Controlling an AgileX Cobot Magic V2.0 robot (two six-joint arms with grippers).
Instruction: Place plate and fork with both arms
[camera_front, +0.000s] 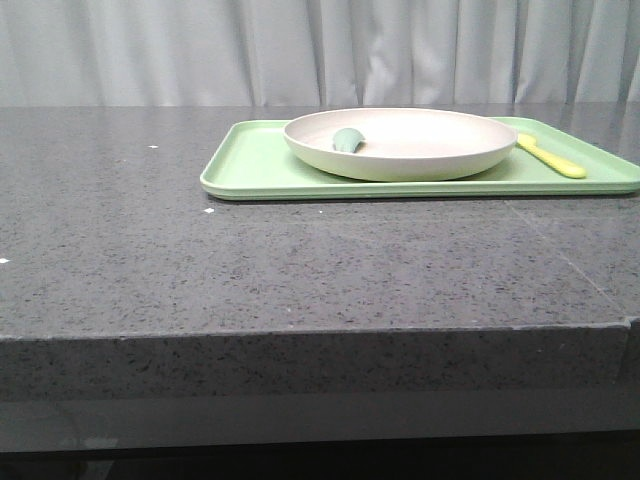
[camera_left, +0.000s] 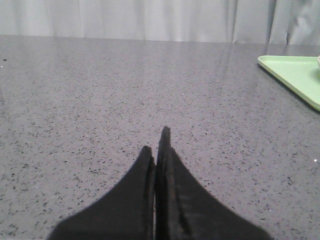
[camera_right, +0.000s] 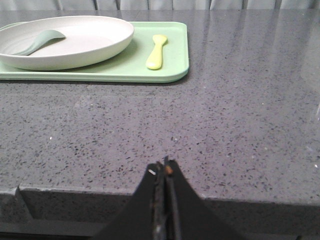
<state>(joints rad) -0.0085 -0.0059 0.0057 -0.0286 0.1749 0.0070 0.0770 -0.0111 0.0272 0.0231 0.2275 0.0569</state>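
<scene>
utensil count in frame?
2. The yellow fork lies on the green tray, right of the plate. A teal utensil rests inside the plate, handle partly hidden by its rim.

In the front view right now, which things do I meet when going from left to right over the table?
Green tray's left rim → teal spoon lying in the plate → yellow fork on the tray.

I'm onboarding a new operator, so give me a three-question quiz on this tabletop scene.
1. True or false: the fork lies inside the plate.
2. What rests in the plate? A) teal utensil B) cup C) nothing
3. Fill in: the plate sits on the light-green ____.

Key: 1 false, it lies on the tray beside the plate; 2 A; 3 tray.
</scene>
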